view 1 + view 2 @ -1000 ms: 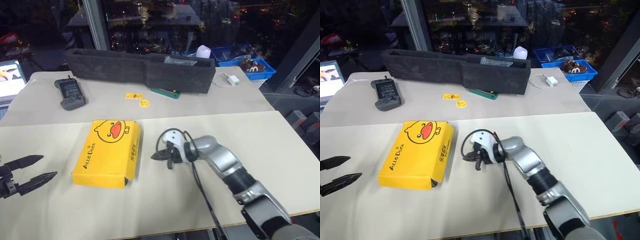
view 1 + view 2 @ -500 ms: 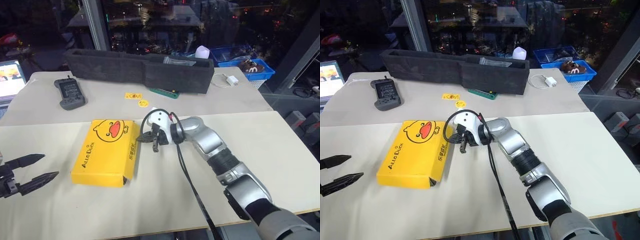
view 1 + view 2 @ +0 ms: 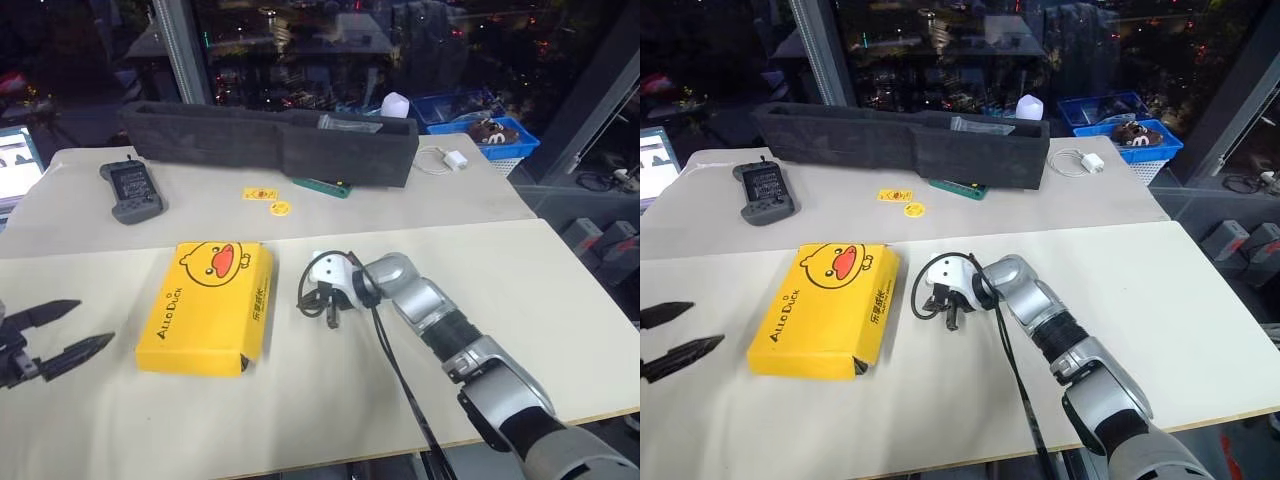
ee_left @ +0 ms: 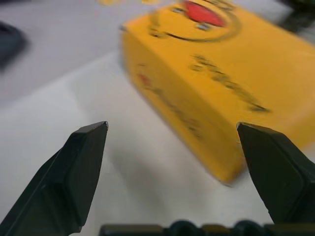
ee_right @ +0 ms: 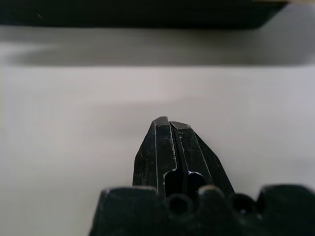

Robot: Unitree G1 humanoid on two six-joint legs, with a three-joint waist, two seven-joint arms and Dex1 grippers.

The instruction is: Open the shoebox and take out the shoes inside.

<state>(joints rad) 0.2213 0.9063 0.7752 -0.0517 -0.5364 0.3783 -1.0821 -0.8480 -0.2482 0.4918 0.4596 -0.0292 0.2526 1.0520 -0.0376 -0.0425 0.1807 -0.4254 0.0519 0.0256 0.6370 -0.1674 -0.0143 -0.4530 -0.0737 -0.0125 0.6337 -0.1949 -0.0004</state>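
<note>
I see shoebox lid-down on table, my left end effector spread nearby, right end effector clenched empty beside it

The shoebox lies shut under its yellow lid, so nothing inside it can be seen; in the left wrist view its printing is blurred past reading. Left of the shoebox, the left gripper is cut off by the picture's edge behind its fingers. Beyond the shoebox, the two small yellow stickers on the counter are too small to make out.
</note>
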